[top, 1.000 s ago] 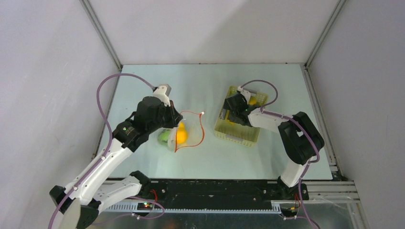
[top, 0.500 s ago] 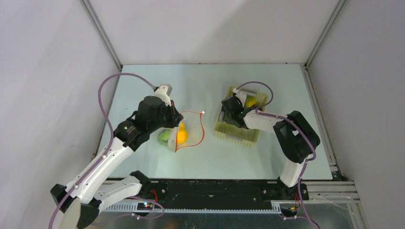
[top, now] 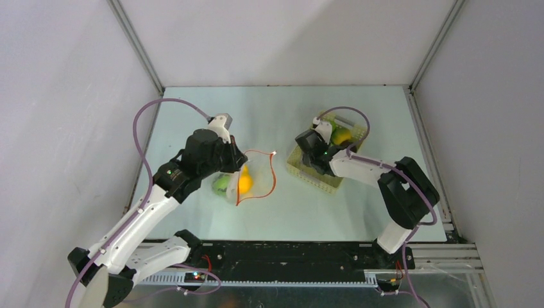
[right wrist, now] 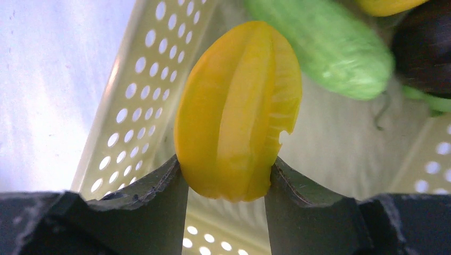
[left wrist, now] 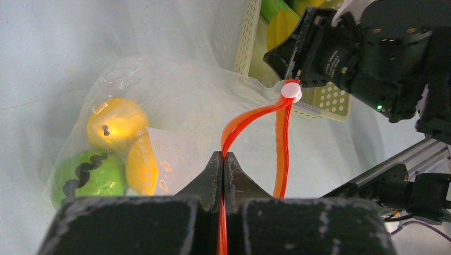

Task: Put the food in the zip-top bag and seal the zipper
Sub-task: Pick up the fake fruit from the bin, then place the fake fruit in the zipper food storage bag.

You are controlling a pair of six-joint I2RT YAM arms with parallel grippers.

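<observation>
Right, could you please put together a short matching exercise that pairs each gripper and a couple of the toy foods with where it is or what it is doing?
Column one:
1. left gripper
2. right gripper
3. round green fruit
4. long green vegetable

Column two:
A. lying in the lattice basket
B. shut on the ridged yellow fruit
C. inside the zip-top bag
D. pinching the zipper

Pairs: 1-D, 2-B, 3-C, 4-A.
</observation>
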